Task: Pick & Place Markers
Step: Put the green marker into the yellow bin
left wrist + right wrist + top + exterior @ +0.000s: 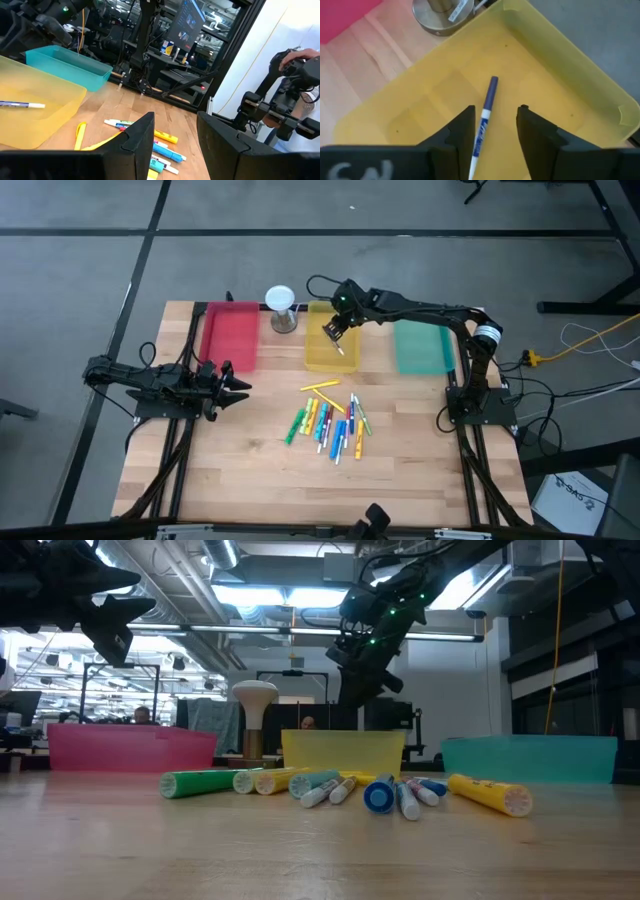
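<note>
Several markers (330, 420) in yellow, green, blue and orange lie in a loose pile at the middle of the table, seen also in the low view (350, 790). One blue-and-white marker (487, 112) lies flat on the floor of the yellow tray (320, 358). My right gripper (336, 332) hovers open above that tray, well over its rim in the low view (358, 690); its fingers stand on either side of the marker in the wrist view without touching it. My left gripper (240, 387) waits open at the table's left side, pointing at the pile.
A red tray (230, 335) sits at the far left and a teal tray (422, 347) at the far right of the yellow one. A white-topped hourglass-like object (281, 308) stands between the red and yellow trays. Bare wood lies near the front edge.
</note>
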Available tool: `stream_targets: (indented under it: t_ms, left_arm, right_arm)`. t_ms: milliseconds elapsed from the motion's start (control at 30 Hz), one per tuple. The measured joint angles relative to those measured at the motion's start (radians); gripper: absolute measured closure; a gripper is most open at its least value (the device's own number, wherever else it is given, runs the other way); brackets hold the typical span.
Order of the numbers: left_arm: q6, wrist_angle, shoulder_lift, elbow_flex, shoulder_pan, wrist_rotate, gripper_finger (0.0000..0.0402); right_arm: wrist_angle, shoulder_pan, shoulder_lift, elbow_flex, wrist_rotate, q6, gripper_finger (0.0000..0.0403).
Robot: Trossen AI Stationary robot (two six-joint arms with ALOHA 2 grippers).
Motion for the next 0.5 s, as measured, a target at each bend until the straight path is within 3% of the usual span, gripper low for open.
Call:
stream_targets:
  t_ms: [233,500]
  left_arm:
    - [0.000,0.000,0.000,0.000,0.000,0.000,0.0258]
    - [0.000,0.000,0.000,0.000,0.000,0.000,0.0258]
  right_arm:
    - [-0.025,0.052,-0.063,-0.001,0.003,-0.003,0.0247]
    - [-0.080,0.206,-0.099,-0.001,0.002,0.011,0.0247]
